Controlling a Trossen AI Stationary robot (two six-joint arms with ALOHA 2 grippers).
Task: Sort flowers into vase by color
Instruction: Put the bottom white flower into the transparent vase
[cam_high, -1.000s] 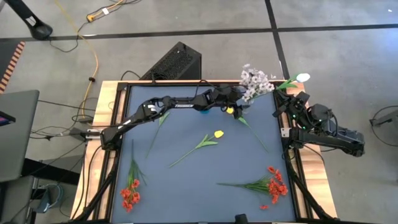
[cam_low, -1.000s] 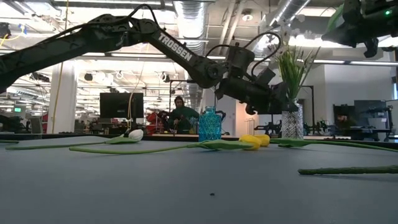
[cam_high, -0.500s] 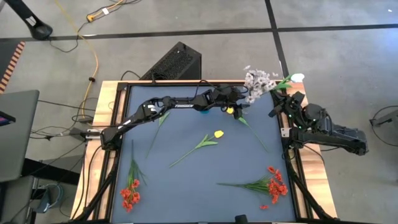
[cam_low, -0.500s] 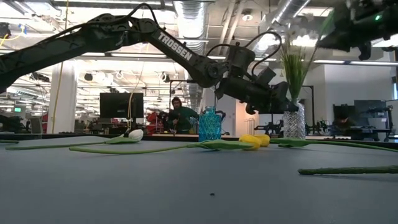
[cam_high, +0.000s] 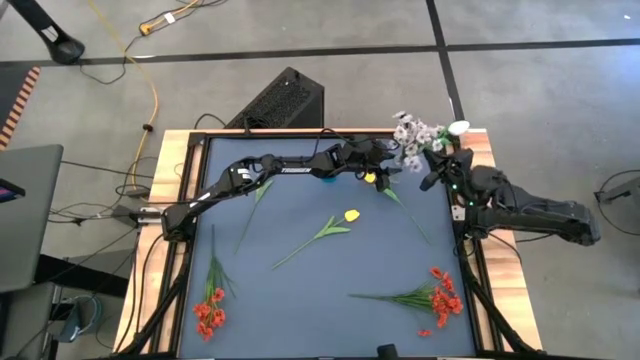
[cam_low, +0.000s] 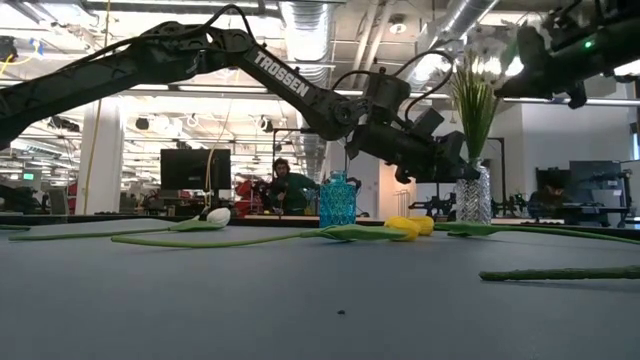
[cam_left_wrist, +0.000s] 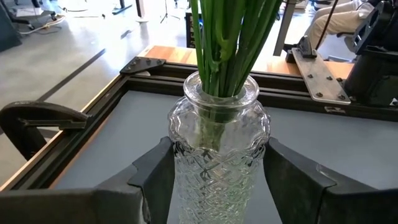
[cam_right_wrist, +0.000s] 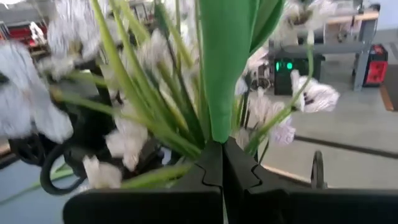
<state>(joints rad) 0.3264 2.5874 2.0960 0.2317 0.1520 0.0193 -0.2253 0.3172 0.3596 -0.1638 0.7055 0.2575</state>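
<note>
Two vases (cam_low: 338, 201) — two yellow tulips (cam_high: 351, 215).

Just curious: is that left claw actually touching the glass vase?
Touching: in the left wrist view both fingers of the left gripper press the clear vase.

The right gripper's (cam_right_wrist: 222, 163) two dark notched fingers (cam_right_wrist: 205, 168) are pressed together, pinching the base of a broad, smooth green leaf (cam_right_wrist: 227, 56) that rises straight up from them. Just behind the leaf stands a bunch of thin green stems (cam_right_wrist: 146, 81) fanning outward, carrying small pale lilac-white blossoms (cam_right_wrist: 314, 96) on both sides of the leaf; several blossoms are blurred. Behind the stems, left of the leaf, sits a dark robot arm body with a looping black cable (cam_right_wrist: 56, 168). Right of the leaf, well beyond the blossoms, a small green light (cam_right_wrist: 287, 65) glows on dark equipment above a grey floor
</note>
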